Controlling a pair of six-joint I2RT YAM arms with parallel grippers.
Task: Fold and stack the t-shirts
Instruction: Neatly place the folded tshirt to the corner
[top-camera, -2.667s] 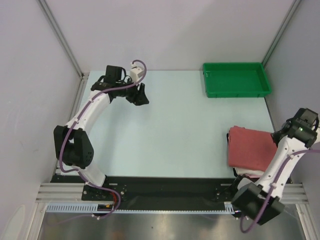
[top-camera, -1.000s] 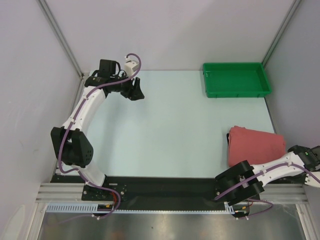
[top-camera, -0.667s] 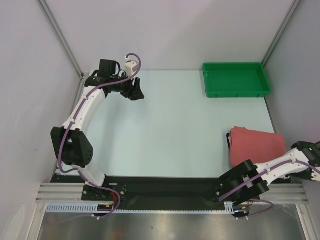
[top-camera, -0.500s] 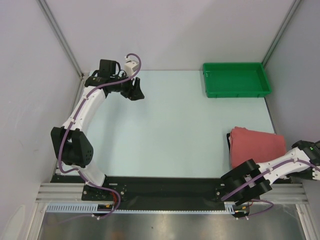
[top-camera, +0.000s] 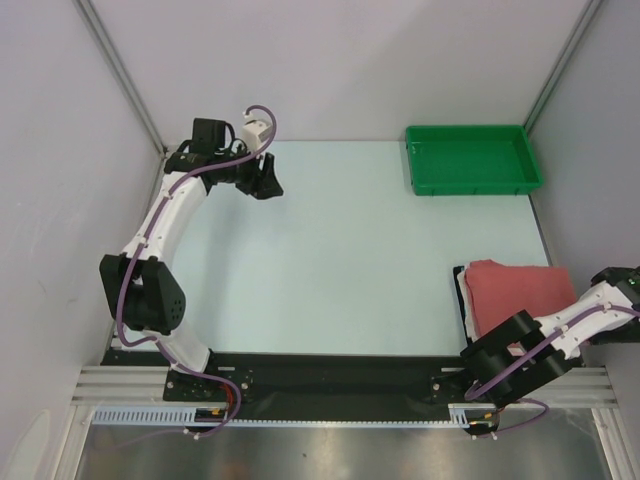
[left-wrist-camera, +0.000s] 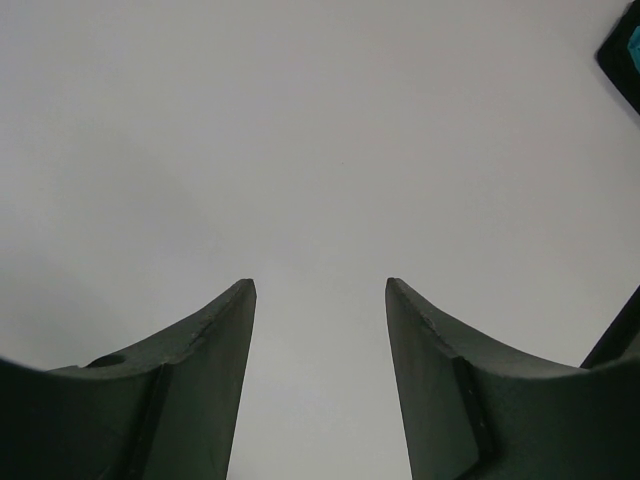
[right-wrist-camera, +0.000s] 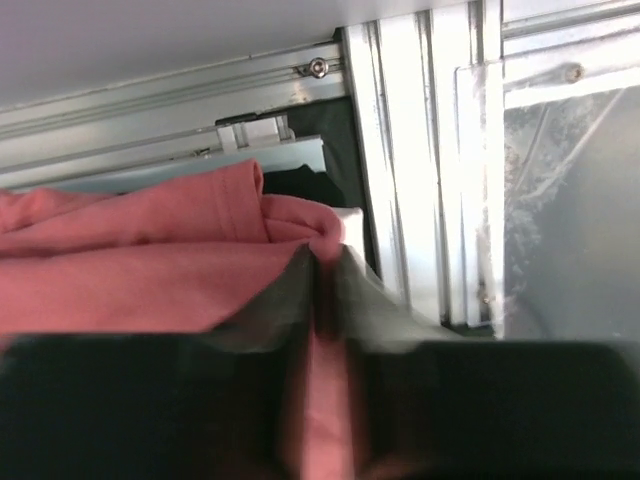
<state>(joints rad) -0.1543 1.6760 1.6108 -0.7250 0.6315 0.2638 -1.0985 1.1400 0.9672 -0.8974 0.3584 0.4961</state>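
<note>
The folded salmon-red t-shirt lies at the table's near right, on top of a white t-shirt whose edge shows along its left side. In the right wrist view my right gripper is shut on a fold of the red shirt, with a white corner just behind it. In the top view that gripper sits at the shirt's right edge, by the wall. My left gripper is open and empty at the far left; its wrist view shows only bare surface between the fingers.
A green plastic tray stands at the far right corner. Grey walls close the table on the left, back and right. The aluminium frame rail runs close beside the right gripper.
My right arm swung low to the shirt's right edge and its gripper closed on the red cloth. The shirt stack has shifted a little right and down. My left gripper drew slightly back-left.
</note>
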